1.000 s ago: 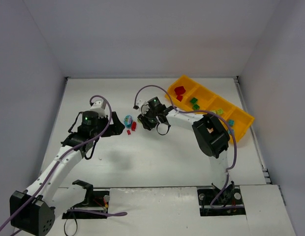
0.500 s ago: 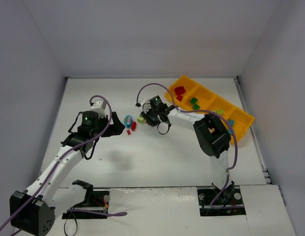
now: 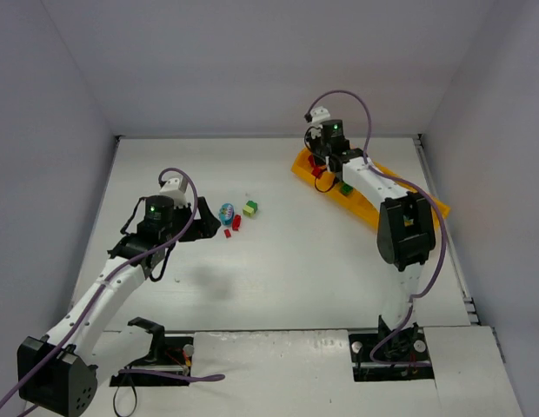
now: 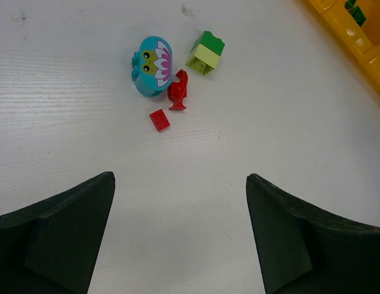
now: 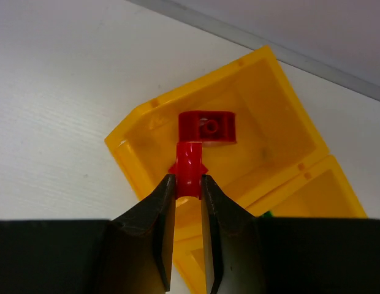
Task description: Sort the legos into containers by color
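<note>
Four loose pieces lay on the white table (image 3: 278, 287), grouped at 12 o'clock in the left wrist view: a teal rounded piece (image 4: 152, 64), a red waisted piece (image 4: 178, 90) touching its 4 o'clock side, a flat red brick (image 4: 159, 119) just beside at 6, and a green-on-lime stack (image 4: 206, 52) near at 2. Nothing lay between the cluster and the left gripper (image 4: 178, 180). Its jaws stood spread wide, holding nothing.

Tray (image 3: 430, 208): long axis ran 10 to 4 o'clock in the top view. The right arm's links covered much of its middle.

Held red lego (image 5: 189, 160): long axis 12 to 6 in the right wrist view, in line with the fingers, hanging over the end compartment (image 5: 269, 110). A red arch brick (image 5: 207, 127) lay inside, long axis 9 to 3, just past the held piece's far tip.

Right gripper (image 5: 187, 182): pressed together, pinching the red lego's near end. Right arm stretched far toward 12 o'clock from its base. Left arm bent, reaching toward 1 o'clock, wrist well above the table.
</note>
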Robot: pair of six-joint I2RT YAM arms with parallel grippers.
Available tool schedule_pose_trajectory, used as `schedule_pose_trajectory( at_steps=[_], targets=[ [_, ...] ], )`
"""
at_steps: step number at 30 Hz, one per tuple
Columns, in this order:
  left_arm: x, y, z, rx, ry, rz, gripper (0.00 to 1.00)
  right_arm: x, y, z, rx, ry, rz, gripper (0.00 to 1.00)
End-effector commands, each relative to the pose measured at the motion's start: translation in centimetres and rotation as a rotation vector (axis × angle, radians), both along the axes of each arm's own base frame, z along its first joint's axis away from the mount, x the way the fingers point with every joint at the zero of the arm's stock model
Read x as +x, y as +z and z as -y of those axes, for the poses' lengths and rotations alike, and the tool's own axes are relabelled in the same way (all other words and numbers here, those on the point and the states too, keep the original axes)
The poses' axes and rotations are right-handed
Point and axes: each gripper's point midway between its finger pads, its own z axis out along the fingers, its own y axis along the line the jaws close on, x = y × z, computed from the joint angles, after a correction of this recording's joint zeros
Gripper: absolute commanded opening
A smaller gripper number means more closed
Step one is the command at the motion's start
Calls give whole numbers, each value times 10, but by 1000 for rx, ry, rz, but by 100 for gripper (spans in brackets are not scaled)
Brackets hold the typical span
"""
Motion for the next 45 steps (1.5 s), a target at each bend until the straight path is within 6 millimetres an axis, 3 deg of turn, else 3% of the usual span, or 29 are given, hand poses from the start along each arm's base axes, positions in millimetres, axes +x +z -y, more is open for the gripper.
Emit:
schedule_pose_trajectory(
  at_steps=[1, 2, 4, 7, 13, 15, 17, 18, 19, 21, 22, 25, 26, 32, 38, 44, 45],
  targets=[
    [11, 19, 2, -27, 6, 70, 81, 30, 29, 3, 67, -82, 92, 4],
    [11, 19, 2, -28, 7, 69, 81, 34, 22, 8, 68, -91, 79, 9],
    [11, 19, 1, -26, 8, 68, 81, 40, 23, 9, 79, -97, 83, 15],
    [11, 20, 2, -27, 6, 69, 81, 47, 23, 9, 81, -101, 90, 32],
    [11, 20, 0, -24, 11, 72, 81, 45, 38, 7, 106, -89, 108, 39],
    [11, 20, 0, -24, 11, 72, 81, 39, 39, 3, 124, -75, 99, 40],
    [11, 21, 0, -25, 13, 74, 81, 31, 53, -4, 155, -52, 111, 40],
    [11, 21, -1, -25, 14, 75, 81, 25, 48, -7, 159, -43, 95, 39],
    [11, 21, -1, -25, 16, 75, 81, 17, 59, -18, 177, -13, 108, 38],
    [11, 23, -2, -27, 17, 79, 81, 1, 55, -31, 189, 22, 85, 37],
    [11, 23, -2, -26, 19, 79, 81, -11, 64, -49, 202, 64, 93, 37],
    [12, 26, -5, -24, 27, 90, 81, -40, 62, -76, 204, 122, 74, 37],
    [12, 26, -6, -23, 30, 89, 81, -55, 61, -99, 213, 167, 62, 38],
    [13, 30, -10, -23, 45, 100, 81, -113, 47, -163, 335, 211, -30, 49],
    [13, 30, -11, -24, 52, 101, 81, -144, 25, -208, 440, 141, -115, 52],
    [12, 31, -11, -25, 54, 102, 81, -154, 6, -230, 492, 34, -170, 57],
    [12, 31, -11, -26, 54, 103, 81, -158, -6, -235, 475, 28, -194, 57]
  ],
)
